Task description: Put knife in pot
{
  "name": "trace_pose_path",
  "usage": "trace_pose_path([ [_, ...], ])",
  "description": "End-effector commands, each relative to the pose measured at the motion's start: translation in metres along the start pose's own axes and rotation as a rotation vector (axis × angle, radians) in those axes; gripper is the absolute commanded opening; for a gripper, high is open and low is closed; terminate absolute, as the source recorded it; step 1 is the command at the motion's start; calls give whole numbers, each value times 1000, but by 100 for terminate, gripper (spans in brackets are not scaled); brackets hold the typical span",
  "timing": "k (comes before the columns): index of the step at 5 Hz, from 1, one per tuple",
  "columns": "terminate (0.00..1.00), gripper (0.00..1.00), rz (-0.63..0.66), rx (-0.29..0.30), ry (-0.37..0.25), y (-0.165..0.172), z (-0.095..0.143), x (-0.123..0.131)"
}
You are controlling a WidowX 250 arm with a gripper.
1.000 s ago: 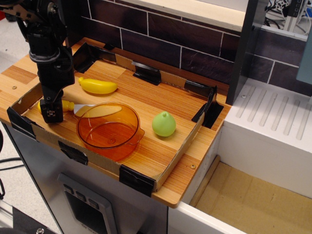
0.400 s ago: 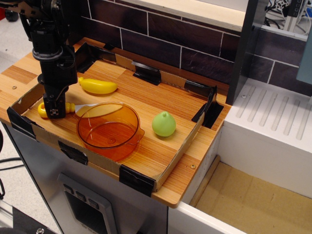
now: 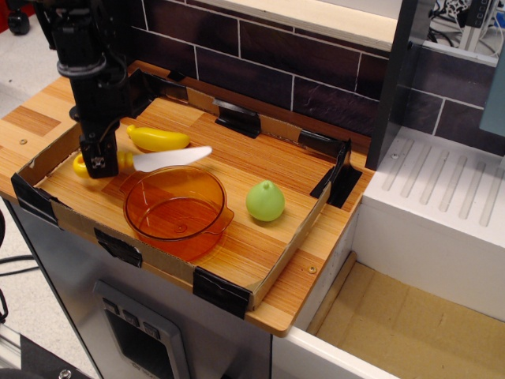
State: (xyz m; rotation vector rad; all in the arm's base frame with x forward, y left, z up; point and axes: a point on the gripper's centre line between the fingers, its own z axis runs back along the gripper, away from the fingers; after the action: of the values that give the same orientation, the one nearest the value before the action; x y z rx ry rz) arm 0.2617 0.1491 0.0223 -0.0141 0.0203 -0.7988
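My gripper is shut on the yellow handle of the knife and holds it lifted above the tray's left part. The white blade points right, hanging just above the far rim of the pot. The pot is a round translucent orange bowl standing in the tray's front left, with nothing in it. The black arm rises straight up from the gripper at the left.
A yellow toy banana lies just behind the knife. A green pear-like fruit stands right of the pot. All sit in a low cardboard-walled tray on a wooden counter. A brick wall runs behind; a white sink unit is at right.
The gripper has risen and shifted slightly back and right with the knife in it. The blade has come up off the tray floor and now hangs over the pot's far rim.
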Motion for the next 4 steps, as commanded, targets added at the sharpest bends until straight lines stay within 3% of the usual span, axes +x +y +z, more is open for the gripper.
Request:
trace_pose_path([
  [1, 0, 0, 55, 69, -146, 20, 76, 18],
  [2, 0, 0, 162, 38, -162, 5, 95, 30],
  [4, 0, 0, 199, 14, -98, -39, 75, 46],
])
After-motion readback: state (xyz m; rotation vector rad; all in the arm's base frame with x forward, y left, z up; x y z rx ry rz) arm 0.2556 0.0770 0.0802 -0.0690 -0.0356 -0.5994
